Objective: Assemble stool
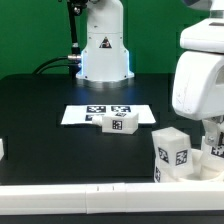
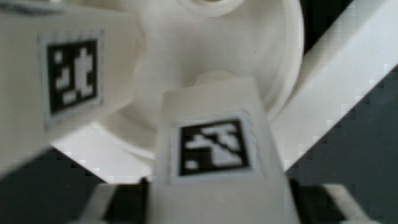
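Your tool (image 2: 219, 207) is pinching a leg (image 2: 217, 140). In the wrist view the dark fingers (image 2: 128, 205) sit tight against both sides of that chunky white block, and its black-and-white tag faces the camera. Just past the leg's far end you see the round seat (image 2: 196, 50), white and curved. The leg's tip appears to touch it (whether it is seated in anything you cannot tell from here). A second leg (image 2: 71, 70) with its own tag stands on the seat, near the held one but apart from it.

In the exterior view you find the tool (image 1: 212, 148) low at the exterior view's right, under the arm's bulky white wrist and close to the surface (image 1: 40, 110). Just beside it stands a white tagged stool part (image 1: 172, 155), showing two tags on adjoining faces; the arm hides what lies behind it. Well apart from that, toward the middle of the black surface, the marker board (image 1: 72, 115) lies flat. A loose leg (image 1: 119, 122) rests at the board's near edge, with a tag on its near face. The robot's base (image 1: 104, 45) stands behind the board. A long white border rail (image 1: 90, 195) runs along the near side of the surface.
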`<action>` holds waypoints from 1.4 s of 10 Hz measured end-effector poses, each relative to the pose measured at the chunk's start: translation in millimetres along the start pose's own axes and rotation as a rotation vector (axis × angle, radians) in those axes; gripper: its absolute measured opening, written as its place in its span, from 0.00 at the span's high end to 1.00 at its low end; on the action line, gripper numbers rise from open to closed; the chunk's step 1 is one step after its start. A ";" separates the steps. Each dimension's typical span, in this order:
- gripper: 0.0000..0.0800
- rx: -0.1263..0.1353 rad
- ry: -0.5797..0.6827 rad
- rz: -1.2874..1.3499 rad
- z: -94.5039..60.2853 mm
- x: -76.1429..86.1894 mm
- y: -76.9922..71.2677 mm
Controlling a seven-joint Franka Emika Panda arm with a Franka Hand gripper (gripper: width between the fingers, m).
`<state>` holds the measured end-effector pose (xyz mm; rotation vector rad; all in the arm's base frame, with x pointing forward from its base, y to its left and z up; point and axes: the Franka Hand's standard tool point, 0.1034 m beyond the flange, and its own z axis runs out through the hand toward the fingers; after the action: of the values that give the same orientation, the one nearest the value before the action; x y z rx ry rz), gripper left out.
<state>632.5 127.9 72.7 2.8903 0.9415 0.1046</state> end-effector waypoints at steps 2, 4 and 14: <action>0.58 0.001 0.000 0.145 0.2 -0.3 0.4; 0.58 0.000 0.000 0.315 0.5 -1.2 1.9; 0.58 0.069 -0.025 1.782 4.9 -9.9 7.0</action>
<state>629.1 116.1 68.4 2.6687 -1.7288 0.1294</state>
